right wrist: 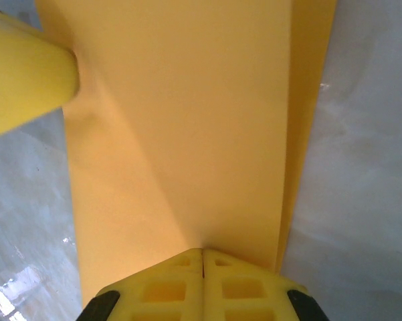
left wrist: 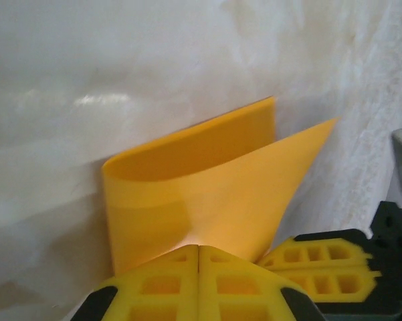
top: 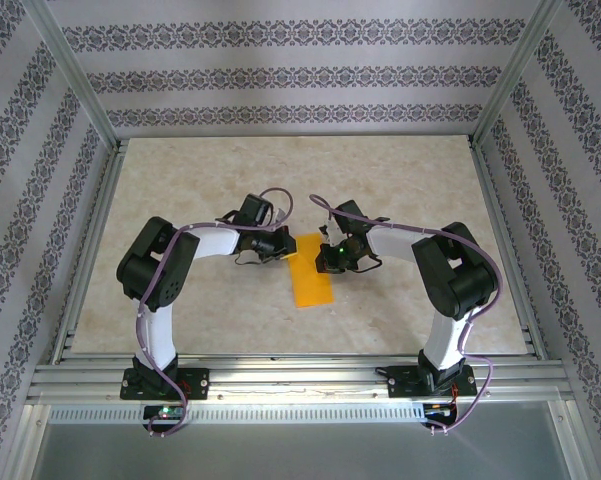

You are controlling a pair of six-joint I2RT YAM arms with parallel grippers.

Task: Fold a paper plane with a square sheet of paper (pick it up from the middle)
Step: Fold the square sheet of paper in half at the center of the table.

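Top external view: the orange sheet of paper [top: 312, 276] is lying folded into a long doubled strip near the middle of the table [top: 180, 190], a little toward the near edge. Both arms are bending inward over its far end. The left gripper [top: 286, 249] is meeting the strip from the left and the right gripper [top: 329, 262] from the right. Jaw state is hard to read from here.

Left wrist view: the left gripper [left wrist: 199, 251] is showing its yellow pads [left wrist: 157, 284] pressed together, clamping the paper's edge at their tips. The sheet [left wrist: 201, 180] is bowing open beyond them, its rounded fold on the left and two layers spreading apart toward the right. The right gripper's pads [left wrist: 321, 262] are sitting just beside, touching the lower layer's right edge.

Right wrist view: the right gripper [right wrist: 202, 255] is also holding its pads together, pinching the sheet [right wrist: 187, 134] where it meets them. The paper is stretching away upward, a second layer peeking out along the right. A yellow finger of the left gripper [right wrist: 23, 77] is pushing into the paper at upper left, dimpling it. Pale table [right wrist: 364, 200] is showing on either side.
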